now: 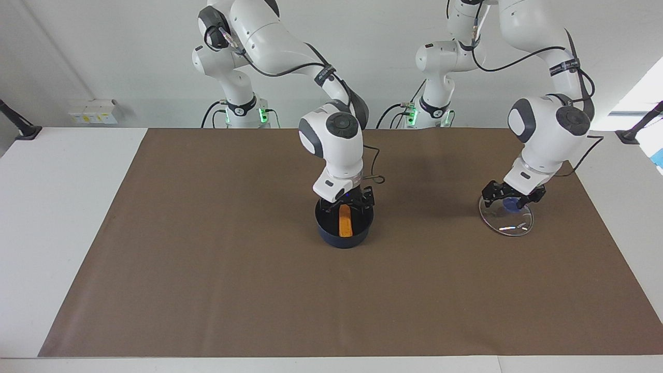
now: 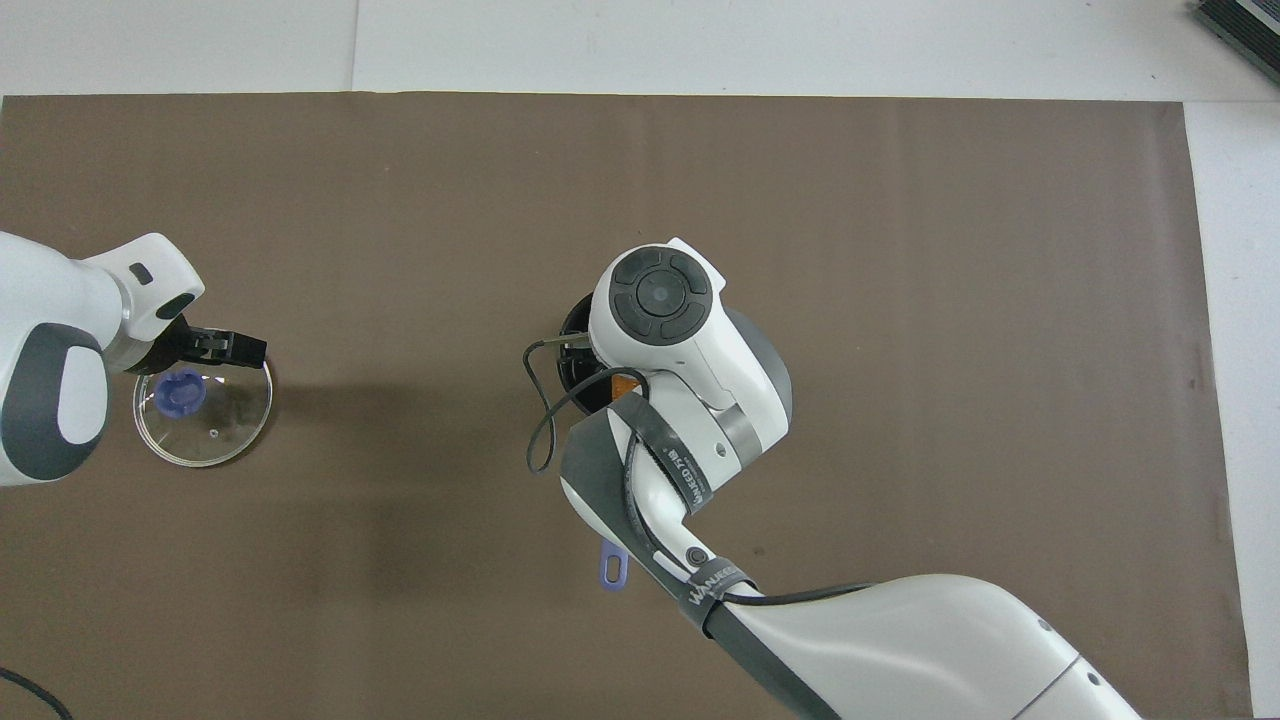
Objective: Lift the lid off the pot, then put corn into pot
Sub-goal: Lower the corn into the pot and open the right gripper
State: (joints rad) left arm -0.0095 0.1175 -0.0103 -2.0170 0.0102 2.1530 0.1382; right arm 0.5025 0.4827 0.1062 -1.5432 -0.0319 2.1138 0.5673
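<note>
The dark blue pot (image 1: 331,235) stands mid-table on the brown mat, and its handle tip (image 2: 612,567) shows under the right arm in the overhead view. The orange corn (image 1: 345,221) leans inside the pot. My right gripper (image 1: 346,203) hangs open just above the corn, its fingers apart on either side and not touching it. The glass lid (image 1: 505,221) lies flat on the mat toward the left arm's end, blue knob (image 2: 182,392) up. My left gripper (image 1: 513,196) is open a little above the knob and holds nothing.
The brown mat (image 1: 207,269) covers most of the white table (image 1: 57,207). A black cable (image 2: 540,420) loops off the right wrist beside the pot. In the overhead view the right arm hides most of the pot.
</note>
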